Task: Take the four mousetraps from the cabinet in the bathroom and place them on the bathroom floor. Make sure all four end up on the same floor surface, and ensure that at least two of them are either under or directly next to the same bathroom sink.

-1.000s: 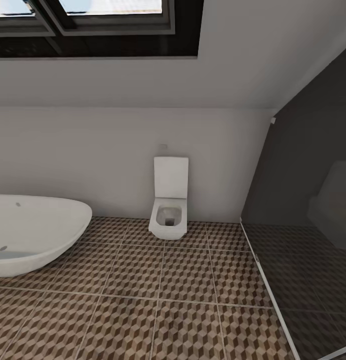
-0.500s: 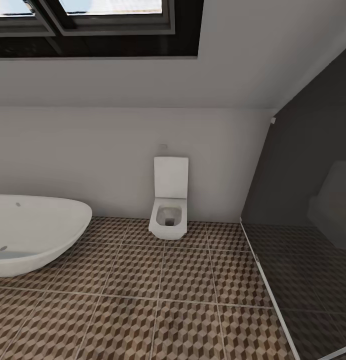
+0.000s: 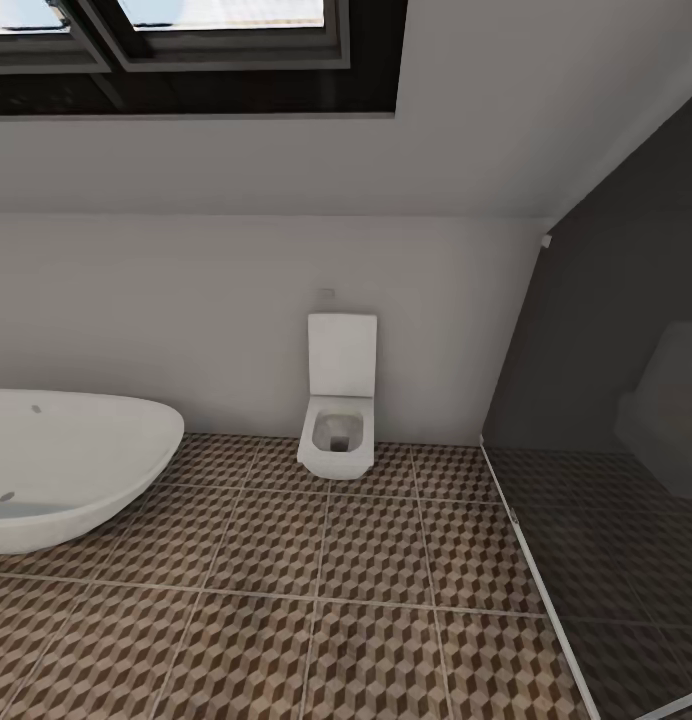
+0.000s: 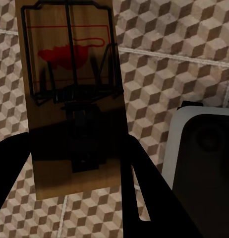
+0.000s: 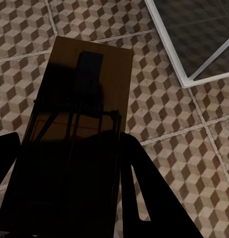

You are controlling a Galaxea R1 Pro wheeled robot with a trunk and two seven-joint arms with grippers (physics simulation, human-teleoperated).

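Gripping a flat tan wooden mousetrap [image 4: 72,99] with dark wire frame and a red spot, the left pincer [image 4: 75,163] has its dark fingers [image 4: 139,188] closed along the board's edges, with the board projecting lengthways beyond them. Below it lies the brown, beige and white cube-patterned tile floor [image 4: 159,74], and just beside the board in that view is a white-rimmed dark rounded object [image 4: 203,148] whose identity cannot be confirmed.

The right pincer [image 5: 70,188] likewise grasps a second tan wooden mousetrap [image 5: 85,99], wire frame toward the fingers, held over the same tiling near the pale frame of a dark glass panel [image 5: 194,44].

In the head view, a white oval bathtub [image 3: 66,460] sits at the near left, a square white toilet [image 3: 338,410] stands against the far grey wall, and the dark glass panel [image 3: 606,420] closes off the right. Dark-framed skylights [image 3: 186,50] are overhead.

Assessed risks:
- Both boards appear held by narrow edge contact with much overhang; a jolt in transit could pivot or slip them out.
- Releasing from height could make a trap bounce, flip or skid away.
- No sink is in sight from here; setting traps down at this spot may fail the under-or-beside-sink condition.
- Placement beyond the glass frame may count as a different floor surface.
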